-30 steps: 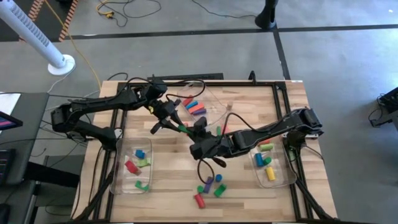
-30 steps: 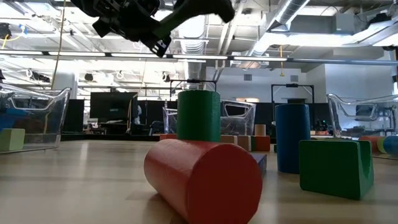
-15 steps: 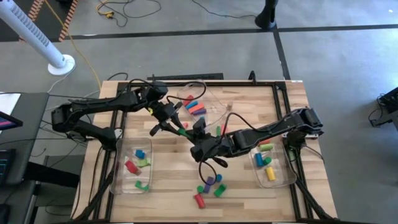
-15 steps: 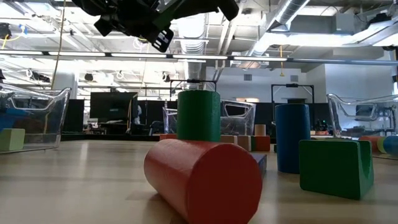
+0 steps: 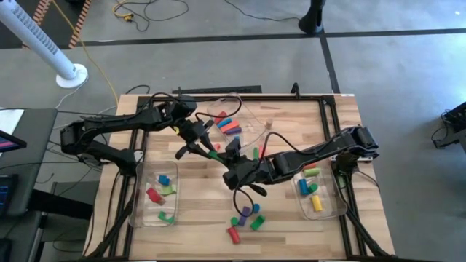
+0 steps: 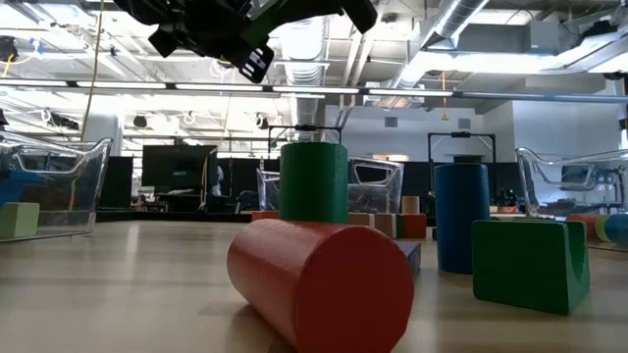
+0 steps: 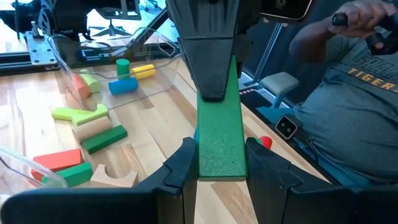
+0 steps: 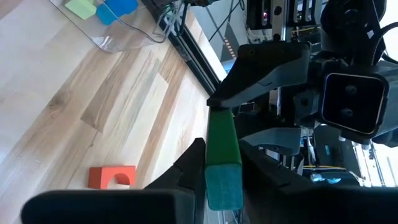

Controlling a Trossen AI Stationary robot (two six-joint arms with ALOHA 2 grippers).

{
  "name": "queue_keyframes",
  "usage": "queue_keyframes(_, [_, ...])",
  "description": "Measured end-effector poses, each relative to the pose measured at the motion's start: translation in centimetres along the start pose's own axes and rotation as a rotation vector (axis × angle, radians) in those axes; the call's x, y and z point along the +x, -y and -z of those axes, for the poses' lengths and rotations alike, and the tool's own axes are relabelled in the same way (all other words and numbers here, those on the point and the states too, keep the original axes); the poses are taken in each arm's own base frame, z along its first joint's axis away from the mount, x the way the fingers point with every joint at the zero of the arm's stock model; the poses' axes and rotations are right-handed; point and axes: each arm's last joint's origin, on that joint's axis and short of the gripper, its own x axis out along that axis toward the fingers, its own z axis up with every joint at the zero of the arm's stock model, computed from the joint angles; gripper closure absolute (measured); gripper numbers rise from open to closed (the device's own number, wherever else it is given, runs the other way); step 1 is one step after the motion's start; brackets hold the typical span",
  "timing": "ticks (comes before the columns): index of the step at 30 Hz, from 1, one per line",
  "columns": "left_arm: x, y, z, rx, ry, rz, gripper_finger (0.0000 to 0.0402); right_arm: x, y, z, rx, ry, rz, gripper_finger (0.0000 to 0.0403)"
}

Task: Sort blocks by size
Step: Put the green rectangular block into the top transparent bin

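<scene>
2 dark, jointed arms (image 5: 109, 129) trail looping black cables, each ending in 2 black fingers (image 7: 180, 168).

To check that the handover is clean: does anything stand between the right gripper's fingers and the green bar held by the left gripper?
Nothing visible. The right gripper has its fingers directly against both sides of one end of the green bar; the left gripper clamps the other end.

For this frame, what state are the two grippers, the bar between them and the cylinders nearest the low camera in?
left gripper, shut on one end of the green bar
right gripper, shut on the bar's other end
green bar, held off the table between both grippers
red cylinder, lying on its side
green cylinder, standing upright
blue cylinder, standing upright
</scene>
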Motion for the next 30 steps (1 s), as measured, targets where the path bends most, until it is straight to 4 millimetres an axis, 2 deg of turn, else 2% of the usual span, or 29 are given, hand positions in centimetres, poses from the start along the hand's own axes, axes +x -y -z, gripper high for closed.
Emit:
queue_keyframes(7, [0.0, -0.1, -0.1, 0.006, 0.003, -0.01, 0.0291, 0.0, -0.1, 0.1, 0.009, -0.016, 0.0, 0.0303])
queue_keyframes(20, [-0.3, -0.4, -0.3, 0.012, 0.017, -0.051, 0.0228, 0.2, -0.8, 1.5, 0.056, -0.143, -0.044, 0.0305])
queue_keyframes(24, [-0.6, -0.6, 0.1, -0.035, -0.003, -0.064, 0.0224, 0.8, -0.5, 2.8, 0.089, -0.239, -0.027, 0.0305])
queue_keyframes(30, [-0.4, 0.0, 1.5, -0.107, -0.147, -0.111, 0.0223, 2.4, 0.4, 6.2, 0.176, -0.397, -0.072, 0.0305])
